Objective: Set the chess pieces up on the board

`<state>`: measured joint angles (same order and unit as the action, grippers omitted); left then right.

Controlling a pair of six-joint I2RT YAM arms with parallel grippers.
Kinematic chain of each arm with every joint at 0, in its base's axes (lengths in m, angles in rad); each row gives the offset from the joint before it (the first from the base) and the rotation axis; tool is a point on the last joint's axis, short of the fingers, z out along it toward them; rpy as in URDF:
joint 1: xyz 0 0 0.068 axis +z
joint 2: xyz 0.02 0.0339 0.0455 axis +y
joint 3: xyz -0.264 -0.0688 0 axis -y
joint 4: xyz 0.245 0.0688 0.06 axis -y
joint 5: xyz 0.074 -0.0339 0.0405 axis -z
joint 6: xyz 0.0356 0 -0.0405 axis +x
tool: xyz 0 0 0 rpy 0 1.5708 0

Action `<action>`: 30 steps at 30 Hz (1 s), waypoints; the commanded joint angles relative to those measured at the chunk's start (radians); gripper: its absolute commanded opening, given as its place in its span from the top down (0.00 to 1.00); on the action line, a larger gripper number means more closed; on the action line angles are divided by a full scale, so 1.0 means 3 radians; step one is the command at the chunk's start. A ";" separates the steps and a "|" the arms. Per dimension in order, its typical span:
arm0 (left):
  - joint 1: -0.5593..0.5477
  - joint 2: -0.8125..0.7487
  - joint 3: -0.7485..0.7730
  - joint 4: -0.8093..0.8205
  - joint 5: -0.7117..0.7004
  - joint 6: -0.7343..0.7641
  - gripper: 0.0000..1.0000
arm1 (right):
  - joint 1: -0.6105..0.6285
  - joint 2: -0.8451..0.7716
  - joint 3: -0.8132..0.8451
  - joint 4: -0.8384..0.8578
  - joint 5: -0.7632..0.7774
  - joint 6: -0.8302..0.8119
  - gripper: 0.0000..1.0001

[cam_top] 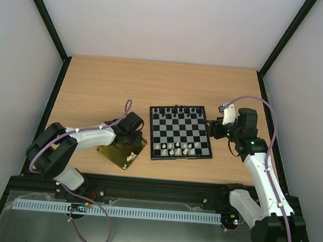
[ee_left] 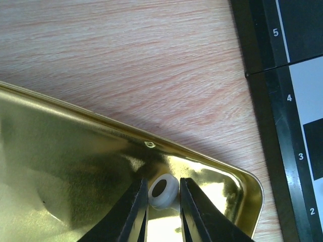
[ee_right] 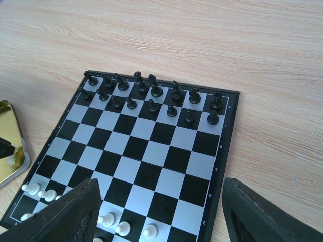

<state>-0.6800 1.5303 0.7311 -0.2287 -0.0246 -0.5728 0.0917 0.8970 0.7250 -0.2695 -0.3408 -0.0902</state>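
A white chess piece point(ee_left: 163, 190) lies on its side in the corner of the gold tray point(ee_left: 60, 151), its round base toward the camera. My left gripper point(ee_left: 163, 187) is shut on it, one finger against each side of the base. The board point(cam_top: 150, 132) lies to the right of the tray. Black chessmen point(ee_right: 151, 93) fill its two far rows. Several white pieces point(cam_top: 173, 149) stand on its near rows. My right gripper point(ee_right: 160, 184) hangs wide open above the board's near right part and holds nothing.
A few more white pieces point(cam_top: 129, 159) lie in the gold tray point(cam_top: 112, 151), which sits by the board's near left corner. The board's rim point(ee_left: 272, 126) is just right of the tray. Black frame rails run along the table's sides.
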 commanded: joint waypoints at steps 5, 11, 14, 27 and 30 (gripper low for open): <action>-0.0099 0.0006 -0.0045 -0.0167 0.0041 0.0000 0.84 | -0.0014 -0.0015 -0.0081 -0.0059 -0.0282 -0.0111 0.31; -0.0106 -0.0168 -0.0158 -0.0264 0.0063 -0.0107 0.87 | 0.0148 0.0240 0.0119 -0.0320 -0.0873 -0.0332 0.40; -0.0106 -0.0289 -0.0235 -0.0277 0.0103 -0.0197 0.87 | 0.0503 0.0429 0.0277 -0.0420 -0.0619 -0.0470 0.46; -0.0106 -0.0679 0.0242 -0.1056 0.0015 -0.0088 0.60 | 0.0881 0.0440 0.0147 -0.0271 -0.0529 -0.0503 0.47; -0.0114 -0.0610 0.0477 -0.1229 -0.0078 0.0264 0.61 | 0.0881 0.0264 0.0072 -0.0280 -0.0478 -0.0558 0.47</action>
<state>-0.7086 1.3369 0.7712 -0.4835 -0.0025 -0.6212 0.3511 1.0443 0.7807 -0.3477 -0.4995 -0.2302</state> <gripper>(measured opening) 0.393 0.528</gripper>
